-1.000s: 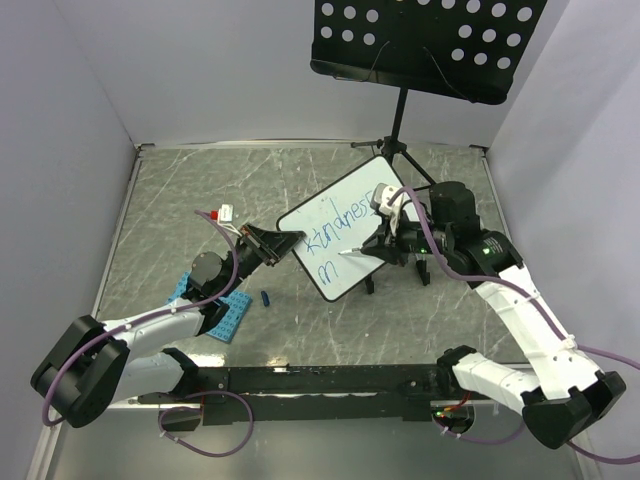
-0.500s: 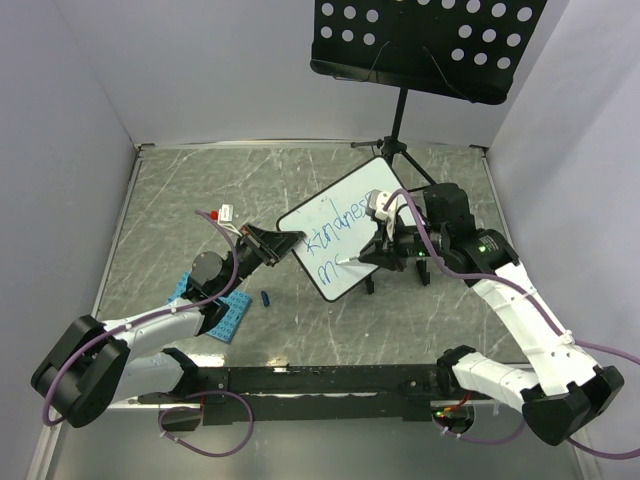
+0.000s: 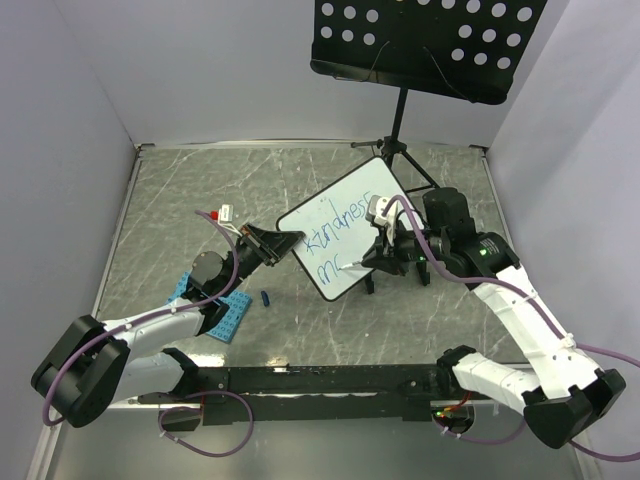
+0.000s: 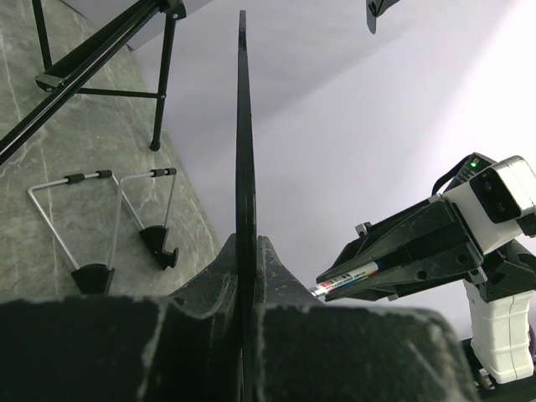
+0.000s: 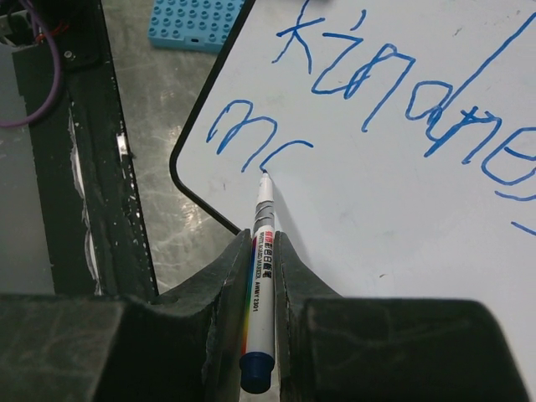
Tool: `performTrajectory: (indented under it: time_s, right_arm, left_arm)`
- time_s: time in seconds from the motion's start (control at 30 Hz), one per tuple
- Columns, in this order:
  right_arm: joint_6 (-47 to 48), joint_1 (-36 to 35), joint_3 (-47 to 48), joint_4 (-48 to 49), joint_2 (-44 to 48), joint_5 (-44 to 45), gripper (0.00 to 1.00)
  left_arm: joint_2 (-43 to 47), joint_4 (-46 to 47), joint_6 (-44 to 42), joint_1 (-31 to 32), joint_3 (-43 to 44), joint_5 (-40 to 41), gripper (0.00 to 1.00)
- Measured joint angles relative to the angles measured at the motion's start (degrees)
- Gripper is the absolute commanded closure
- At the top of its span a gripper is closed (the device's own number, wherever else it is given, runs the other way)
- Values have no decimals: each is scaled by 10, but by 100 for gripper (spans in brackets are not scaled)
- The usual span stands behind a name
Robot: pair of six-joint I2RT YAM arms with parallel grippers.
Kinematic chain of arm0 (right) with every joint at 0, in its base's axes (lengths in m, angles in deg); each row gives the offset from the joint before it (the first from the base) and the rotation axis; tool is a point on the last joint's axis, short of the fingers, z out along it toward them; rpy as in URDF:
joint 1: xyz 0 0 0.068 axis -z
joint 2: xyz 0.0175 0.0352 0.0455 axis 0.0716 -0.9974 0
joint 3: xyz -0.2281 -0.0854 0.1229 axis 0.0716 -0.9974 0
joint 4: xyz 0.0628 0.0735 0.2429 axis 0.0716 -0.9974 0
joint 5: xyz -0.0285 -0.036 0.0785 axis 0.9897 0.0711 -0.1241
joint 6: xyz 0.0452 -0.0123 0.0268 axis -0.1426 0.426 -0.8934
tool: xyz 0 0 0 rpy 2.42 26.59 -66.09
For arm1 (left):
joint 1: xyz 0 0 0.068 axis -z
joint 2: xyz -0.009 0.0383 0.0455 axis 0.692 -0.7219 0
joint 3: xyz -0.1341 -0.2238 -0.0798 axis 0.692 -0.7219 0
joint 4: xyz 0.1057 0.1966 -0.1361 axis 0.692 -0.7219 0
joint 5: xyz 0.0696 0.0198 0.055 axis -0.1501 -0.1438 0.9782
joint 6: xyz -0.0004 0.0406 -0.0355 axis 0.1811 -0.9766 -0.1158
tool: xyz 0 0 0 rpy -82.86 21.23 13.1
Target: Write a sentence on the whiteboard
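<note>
The whiteboard stands tilted at mid-table, and my left gripper is shut on its left edge. In the left wrist view the whiteboard shows edge-on between my left gripper's fingers. My right gripper is shut on a white marker, whose tip touches the whiteboard. The sentence is blue script: "kindnes" on the top line and "mc" below it, with the tip at the end of the "c". The marker also shows in the left wrist view.
A black perforated music-stand tray stands at the back on a tripod. A blue studded plate lies under my left arm, with a small blue cap beside it. Wire feet stand behind the board.
My right gripper has moved the marker a little down along the board. The second line has grown from "m" to "mc". The left gripper has held still.
</note>
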Motion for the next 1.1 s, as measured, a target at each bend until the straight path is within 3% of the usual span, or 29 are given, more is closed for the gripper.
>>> performTrajectory:
  time_s: [1.1]
  right_arm:
    - [-19,6,8,32,-13,35,100]
  left_arm:
    - [0,-8,-3,-9,0,2,99]
